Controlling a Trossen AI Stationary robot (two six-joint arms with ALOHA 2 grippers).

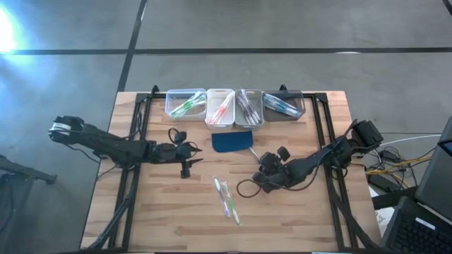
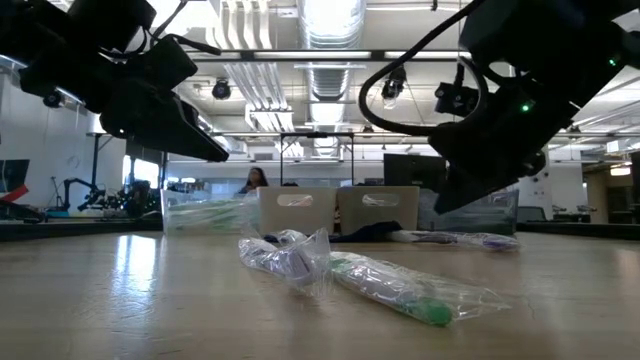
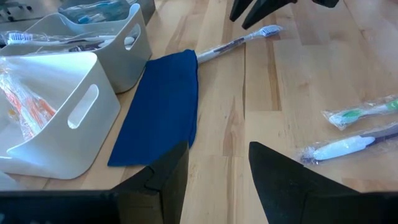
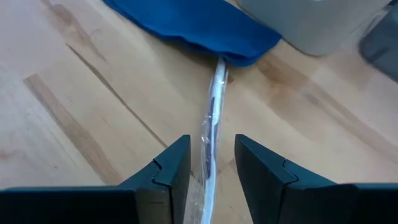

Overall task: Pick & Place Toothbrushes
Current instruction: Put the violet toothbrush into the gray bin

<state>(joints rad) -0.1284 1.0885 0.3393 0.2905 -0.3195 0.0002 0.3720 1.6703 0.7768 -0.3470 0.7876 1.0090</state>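
- The right gripper [image 4: 211,168] is placed low over the table [image 1: 162,219], just in front of the blue pad [image 1: 232,141].
- Its fingers [image 4: 165,171] are set on both sides of a wrapped toothbrush [image 4: 213,118]; a narrow gap is seen on each side, so it cannot be told whether the brush is already pinched.
- The far end of this toothbrush is tucked under the edge of the pad.
- The left gripper [image 1: 192,164] is held above the table, left of the pad, with fingers [image 3: 280,186] spread and nothing between them.
- Two more wrapped toothbrushes [image 1: 226,199] are lying side by side on the bare table, nearer the front edge, between the two arms.
- Four bins [image 1: 235,107] are standing in a row at the back of the table, behind the pad.
- Sorted toothbrushes are seen inside them: green [image 1: 185,106], orange-red [image 1: 222,109], greyish [image 1: 248,107] and blue [image 1: 281,106].
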